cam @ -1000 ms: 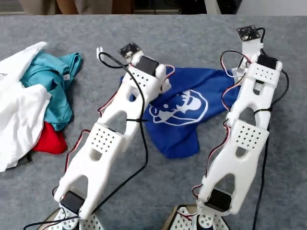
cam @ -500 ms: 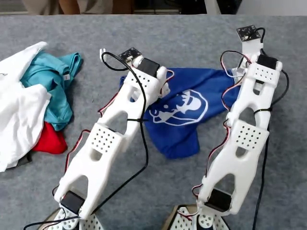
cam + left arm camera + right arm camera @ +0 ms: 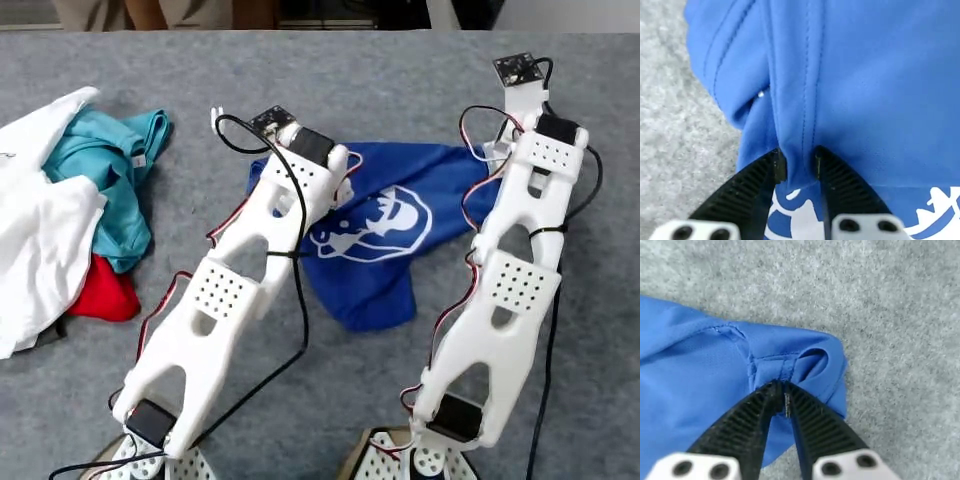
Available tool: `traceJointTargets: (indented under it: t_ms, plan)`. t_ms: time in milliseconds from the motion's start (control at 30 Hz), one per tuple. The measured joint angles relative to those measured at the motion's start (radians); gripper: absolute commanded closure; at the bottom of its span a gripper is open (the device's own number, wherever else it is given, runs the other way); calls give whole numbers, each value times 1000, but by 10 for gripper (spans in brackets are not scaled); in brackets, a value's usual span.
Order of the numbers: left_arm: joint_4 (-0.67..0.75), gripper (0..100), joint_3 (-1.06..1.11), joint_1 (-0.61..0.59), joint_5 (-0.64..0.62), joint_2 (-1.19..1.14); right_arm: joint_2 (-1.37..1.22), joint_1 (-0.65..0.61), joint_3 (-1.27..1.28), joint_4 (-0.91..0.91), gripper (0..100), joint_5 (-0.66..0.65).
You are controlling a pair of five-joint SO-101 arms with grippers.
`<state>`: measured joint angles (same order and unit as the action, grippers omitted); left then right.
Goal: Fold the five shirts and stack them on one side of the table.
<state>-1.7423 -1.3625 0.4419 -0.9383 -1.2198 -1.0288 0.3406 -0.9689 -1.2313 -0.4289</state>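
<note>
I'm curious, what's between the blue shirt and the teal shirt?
Bare grey table lies between the blue shirt and the teal shirt, in the high view.

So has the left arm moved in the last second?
Yes. In the high view the left arm has shifted slightly down the picture, its pincer closing on the blue shirt.

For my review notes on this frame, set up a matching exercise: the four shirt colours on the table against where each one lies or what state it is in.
Things:
1. blue shirt
2. teal shirt
3. red shirt
4. white shirt

States:
A. peeks out from under the pile's near end
B. pinched by right gripper, with left gripper closing on it
C. outermost on the left side
D. crumpled at the pile's far end

Pairs: 1-B; 2-D; 3-A; 4-C
</note>
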Motion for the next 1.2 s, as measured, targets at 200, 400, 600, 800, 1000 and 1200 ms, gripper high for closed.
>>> traceJointTargets:
  t_ms: [200, 400, 600, 800, 1000, 1200]
  plan:
    - [20, 983, -25, 2, 0, -32, 0, 0, 0, 0, 995, 0]
    - [26, 983, -32, 3, 0, -23, 0, 0, 0, 0, 995, 0]
    - [-6, 983, -149, -8, 75, 11, 0, 0, 0, 5, 995, 0]
    - [-8, 983, -147, -61, 103, 138, 2, 0, -77, -64, 995, 0]
    - [-8, 982, -46, -127, 123, 334, 32, -18, -295, -244, 995, -29]
    - [-8, 982, 92, -138, 157, 511, 57, -87, -583, -477, 995, -71]
